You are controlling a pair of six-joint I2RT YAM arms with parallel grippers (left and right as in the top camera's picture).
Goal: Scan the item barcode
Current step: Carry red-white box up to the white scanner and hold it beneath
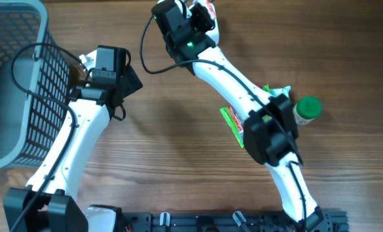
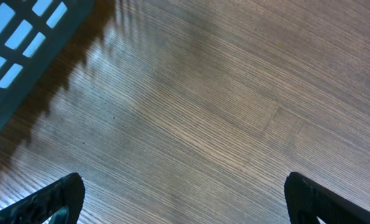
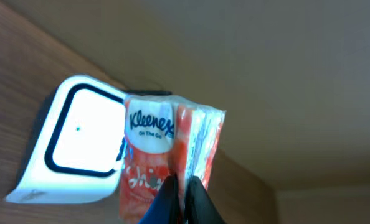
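Observation:
The item is a red and white Kleenex tissue pack [image 3: 151, 146], pinched along its edge by my right gripper [image 3: 184, 185], which is shut on it. The pack hangs right beside the lit window of a white barcode scanner [image 3: 79, 140]. From overhead, the right gripper [image 1: 201, 18] is at the far edge of the table with the pack [image 1: 208, 9] showing at its tip; the scanner is hidden there. My left gripper [image 2: 185, 190] stands wide open over bare wood, nothing between its fingers [image 2: 60, 198]. Overhead, it [image 1: 124, 74] sits near the basket.
A grey mesh basket [image 1: 11, 84] fills the left side; its wall [image 2: 23, 43] shows close to the left gripper. Under the right arm lie a green packet [image 1: 233, 122] and a green-lidded bottle [image 1: 307, 109]. Cables trail from both wrists.

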